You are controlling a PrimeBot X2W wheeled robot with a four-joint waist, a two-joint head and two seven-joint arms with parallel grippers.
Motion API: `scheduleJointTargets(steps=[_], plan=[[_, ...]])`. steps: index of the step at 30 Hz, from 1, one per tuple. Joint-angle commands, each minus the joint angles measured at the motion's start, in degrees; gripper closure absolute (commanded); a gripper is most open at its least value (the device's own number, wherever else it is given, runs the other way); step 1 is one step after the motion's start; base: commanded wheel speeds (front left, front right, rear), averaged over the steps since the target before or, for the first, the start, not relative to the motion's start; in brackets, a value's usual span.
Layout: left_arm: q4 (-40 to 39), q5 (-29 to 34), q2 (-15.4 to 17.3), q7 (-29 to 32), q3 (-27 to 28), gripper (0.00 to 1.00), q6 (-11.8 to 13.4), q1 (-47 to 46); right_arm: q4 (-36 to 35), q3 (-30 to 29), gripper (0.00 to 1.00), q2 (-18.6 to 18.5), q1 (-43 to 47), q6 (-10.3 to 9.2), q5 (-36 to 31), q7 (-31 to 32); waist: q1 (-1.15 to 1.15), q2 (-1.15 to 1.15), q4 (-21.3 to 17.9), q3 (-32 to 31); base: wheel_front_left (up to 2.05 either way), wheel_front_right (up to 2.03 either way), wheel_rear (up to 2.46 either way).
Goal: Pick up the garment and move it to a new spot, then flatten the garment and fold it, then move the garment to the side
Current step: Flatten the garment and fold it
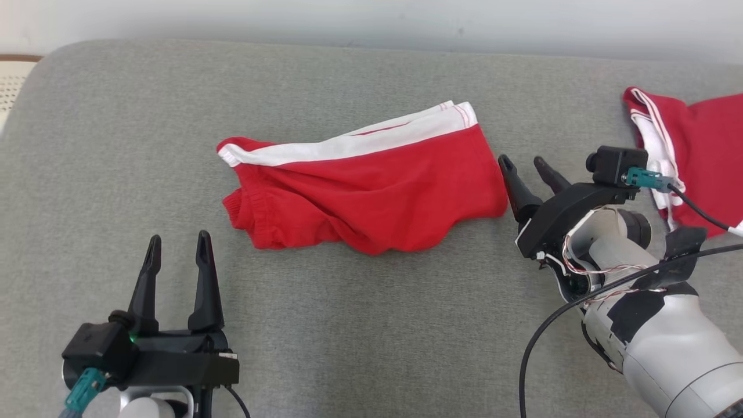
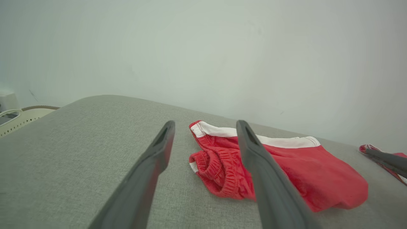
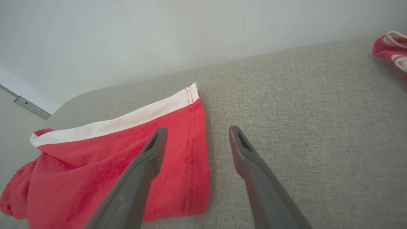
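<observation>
Garment (image 1: pixel 377 197) red with white band, crumpled mid grey surface (image 1: pixel 360 325); my left gripper (image 1: pixel 179 238) near-left, jaws apart, empty; my right gripper (image 1: pixel 522 160) just beside its right edge, jaws apart.

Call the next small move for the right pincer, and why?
Probably lower the right pincer onto the right hem of the red garment and close. Its jaws are open, holding nothing, and in the right wrist view they sit astride that edge. The left pincer is open too, short of the rumpled cloth.
</observation>
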Motion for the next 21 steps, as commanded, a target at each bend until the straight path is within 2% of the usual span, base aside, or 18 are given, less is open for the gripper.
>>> scheduleJointTargets(steps=[1,16,17,18,19,21], plan=[[-0.42,0.09,-0.03,-0.24,-0.04,0.00,0.34,1.09,0.27,0.03,0.00,0.12,0.70,-0.07,0.60,0.30,0.01,0.00,0.63,-0.05,0.00,0.00,0.00],[-2.26,-1.13,-0.19,-0.25,-1.84,0.00,1.69,1.97,5.27,2.49,0.00,2.55,1.63,-0.07,2.46,7.20,0.01,0.00,4.17,1.14,0.00,0.00,0.00],[-2.24,-1.30,-0.19,-0.25,-1.94,0.00,1.80,1.96,5.17,2.71,0.27,2.68,1.60,-0.07,2.48,7.48,0.01,0.00,4.32,1.23,0.00,0.00,0.00],[-2.21,-1.46,-0.18,-0.25,-2.00,0.00,1.81,1.88,4.97,2.85,0.76,2.72,1.52,-0.07,2.58,7.32,0.01,0.00,4.47,1.29,0.00,0.00,0.00],[-2.13,-1.52,-0.18,-0.25,-2.00,0.00,1.83,1.83,4.81,2.96,1.00,2.70,1.49,-0.07,2.66,7.12,0.01,0.00,4.59,1.32,0.00,0.00,0.00],[-2.11,-1.51,-0.18,-0.25,-2.00,0.00,1.99,1.87,4.19,2.98,1.00,2.46,1.41,-0.06,2.64,5.87,0.01,0.00,4.74,1.31,0.00,0.00,0.00]])
